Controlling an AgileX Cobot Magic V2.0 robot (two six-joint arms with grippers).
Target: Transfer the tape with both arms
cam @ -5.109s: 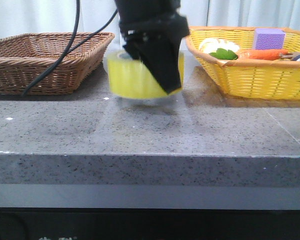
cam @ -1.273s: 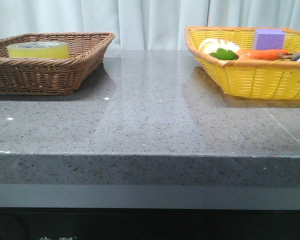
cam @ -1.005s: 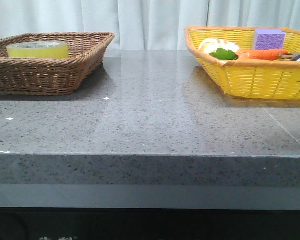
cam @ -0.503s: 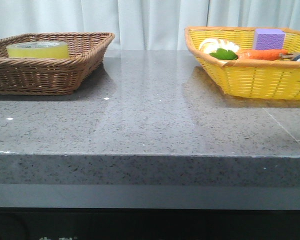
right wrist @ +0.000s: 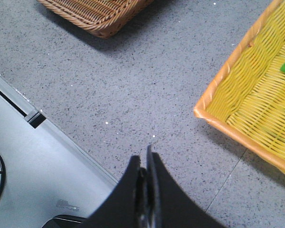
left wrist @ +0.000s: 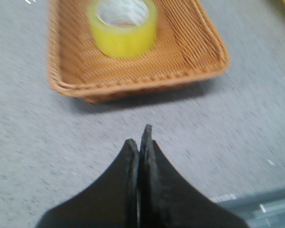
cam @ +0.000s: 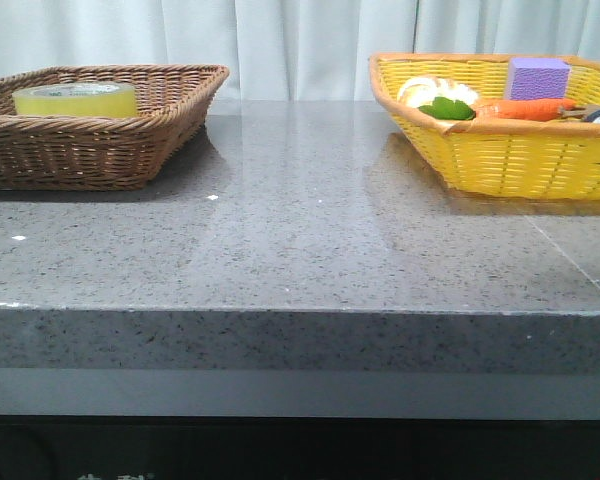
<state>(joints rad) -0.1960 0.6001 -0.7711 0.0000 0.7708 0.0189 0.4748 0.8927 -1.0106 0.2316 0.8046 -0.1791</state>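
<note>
The yellow tape roll lies flat in the brown wicker basket at the far left of the table. It also shows in the left wrist view, inside the same basket. My left gripper is shut and empty, above the grey tabletop a short way back from the basket. My right gripper is shut and empty, above the table's front edge between the two baskets. Neither arm shows in the front view.
A yellow wicker basket at the far right holds a carrot, a purple block, green leaves and a white item. Its corner shows in the right wrist view. The grey stone tabletop lies between the baskets.
Earlier an arm held the tape above the table's middle. For the last second the tape has rested in the brown basket, and nothing in the front view has moved.
</note>
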